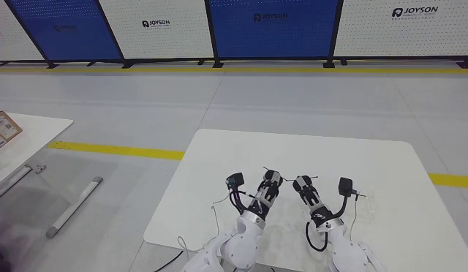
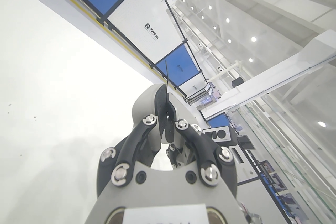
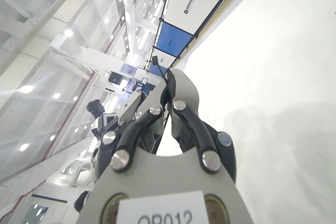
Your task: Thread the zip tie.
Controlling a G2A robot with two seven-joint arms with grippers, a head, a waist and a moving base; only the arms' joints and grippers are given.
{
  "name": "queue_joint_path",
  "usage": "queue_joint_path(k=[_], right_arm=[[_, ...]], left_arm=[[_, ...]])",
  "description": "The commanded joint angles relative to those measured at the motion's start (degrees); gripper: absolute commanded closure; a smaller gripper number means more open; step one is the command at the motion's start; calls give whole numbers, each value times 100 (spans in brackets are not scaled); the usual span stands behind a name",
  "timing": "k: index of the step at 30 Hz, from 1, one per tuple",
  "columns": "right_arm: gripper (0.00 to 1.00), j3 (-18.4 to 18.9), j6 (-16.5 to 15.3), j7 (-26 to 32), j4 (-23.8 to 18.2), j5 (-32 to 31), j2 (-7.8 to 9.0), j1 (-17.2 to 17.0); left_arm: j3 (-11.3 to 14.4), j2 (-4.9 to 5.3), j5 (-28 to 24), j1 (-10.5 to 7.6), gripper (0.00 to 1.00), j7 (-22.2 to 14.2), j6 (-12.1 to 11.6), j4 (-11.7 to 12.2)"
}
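Both grippers hover close together over the near part of the white table (image 1: pixel 292 151). My left gripper (image 1: pixel 272 176) is shut on a thin black zip tie; in the left wrist view its pointed tail (image 2: pixel 167 72) sticks straight out past the pressed-together pads (image 2: pixel 168 114). My right gripper (image 1: pixel 300 183) is shut on a black zip tie strap (image 3: pixel 160 70) whose square head (image 3: pixel 155 59) pokes beyond the fingertips. The two grippers stand a small gap apart, tips angled toward the table's far side. A thin strip seems to run from one grip to the other, so the two ends look to belong to one tie.
The table's left edge (image 1: pixel 170 191) runs near the arms; bare tabletop stretches ahead and to the right. A second table (image 1: pixel 33 137) stands to the far left. Blue and white partition panels (image 1: pixel 270 16) line the back beyond a yellow floor line (image 1: pixel 110 149).
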Motion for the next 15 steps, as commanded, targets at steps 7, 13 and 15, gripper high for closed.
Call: queue_joint_path(k=[7, 13, 15], right_arm=[[100, 27, 18, 24, -4, -65, -28, -17], [100, 54, 33, 39, -16, -112, -47, -35], [100, 65, 27, 36, -19, -121, -55, -40]], left_arm=[[-12, -23, 40, 15, 78, -67, 16, -7], [-30, -33, 75, 23, 71, -188, 52, 8], [-23, -38, 110, 27, 73, -208, 56, 18]])
